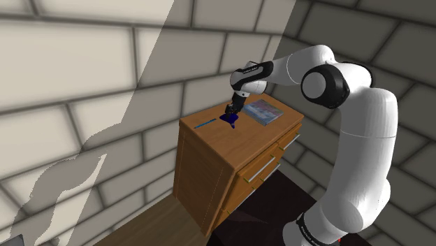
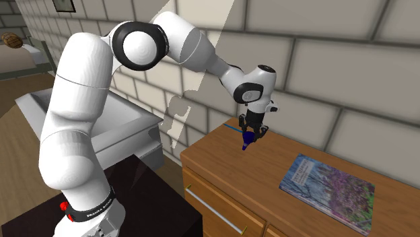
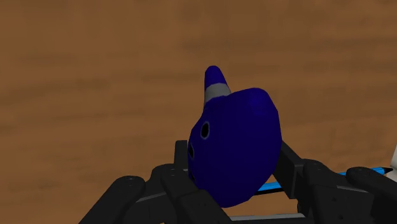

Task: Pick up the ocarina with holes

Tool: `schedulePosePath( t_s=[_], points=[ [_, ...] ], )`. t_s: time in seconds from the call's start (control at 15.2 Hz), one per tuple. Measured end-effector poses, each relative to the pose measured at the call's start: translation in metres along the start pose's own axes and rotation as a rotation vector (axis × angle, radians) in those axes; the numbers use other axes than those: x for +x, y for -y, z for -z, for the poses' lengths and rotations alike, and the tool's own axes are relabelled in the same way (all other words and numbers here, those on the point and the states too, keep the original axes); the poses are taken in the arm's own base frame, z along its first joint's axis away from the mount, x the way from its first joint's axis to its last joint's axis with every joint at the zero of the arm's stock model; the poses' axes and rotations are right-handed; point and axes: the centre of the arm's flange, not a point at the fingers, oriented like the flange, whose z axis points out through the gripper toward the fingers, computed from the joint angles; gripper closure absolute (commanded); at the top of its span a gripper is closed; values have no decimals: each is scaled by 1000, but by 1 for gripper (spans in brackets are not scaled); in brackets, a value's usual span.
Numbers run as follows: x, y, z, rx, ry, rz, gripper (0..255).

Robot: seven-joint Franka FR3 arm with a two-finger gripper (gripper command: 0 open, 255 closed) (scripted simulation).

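A dark blue ocarina (image 3: 235,146) with a grey band near its mouthpiece and small round holes sits between the two black fingers (image 3: 181,167). My gripper (image 3: 235,175) is shut on it, clasping its body from both sides. In the shoulder view the gripper (image 1: 231,113) holds the ocarina (image 1: 228,121) low over the top of a wooden dresser (image 1: 209,161). The second exterior view has the gripper (image 2: 250,133) pointing down with the ocarina (image 2: 247,141) hanging from it. Whether the ocarina touches the wood I cannot tell.
A thin blue pen (image 1: 205,124) lies on the dresser top near the ocarina, towards the wall. A flat book (image 2: 328,185) with a patterned cover lies further along the dresser top (image 2: 256,182). A brick wall stands behind. The dresser has drawers with bar handles (image 1: 260,168).
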Motion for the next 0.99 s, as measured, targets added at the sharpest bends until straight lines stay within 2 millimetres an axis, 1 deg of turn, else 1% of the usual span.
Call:
schedulePosePath(
  t_s=[0.26,0.99],
  points=[
    [1,1,14,0,1,-1,255],
    [4,9,72,0,1,-1,255]
  ],
)
